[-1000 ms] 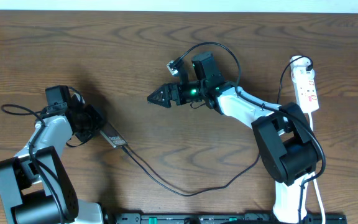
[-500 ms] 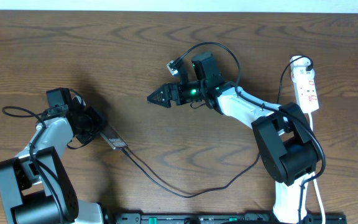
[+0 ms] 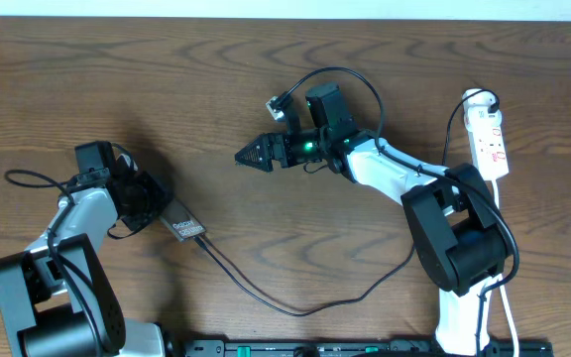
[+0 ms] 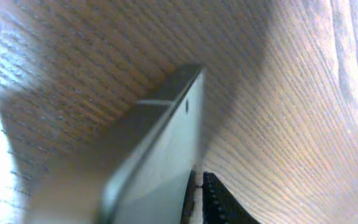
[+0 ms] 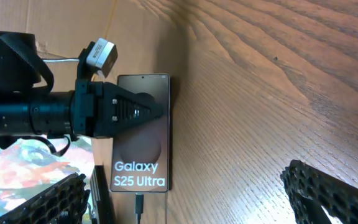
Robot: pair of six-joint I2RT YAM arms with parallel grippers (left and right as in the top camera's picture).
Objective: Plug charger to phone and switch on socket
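The phone (image 3: 183,229) lies on the table at the left, glossy dark with "Galaxy S25 Ultra" lettering in the right wrist view (image 5: 142,149). My left gripper (image 3: 152,208) is partly open at its far end, and the phone's edge fills the left wrist view (image 4: 160,162). The charger, a thin black cable (image 3: 295,308), runs from the phone toward the right arm. Its plug tip (image 5: 139,203) sits against the phone's bottom edge and appears inserted. My right gripper (image 3: 249,156) hovers mid-table, open and empty (image 5: 185,180), pointing at the phone. The socket (image 3: 490,139), a white power strip, lies at the far right.
The socket's white cord (image 3: 509,307) runs down the right edge past the right arm's base (image 3: 459,248). A dark rail (image 3: 365,347) lines the table's front edge. The left arm's base (image 3: 53,297) stands at the front left.
My left gripper has opened partway. The right arm has not moved.
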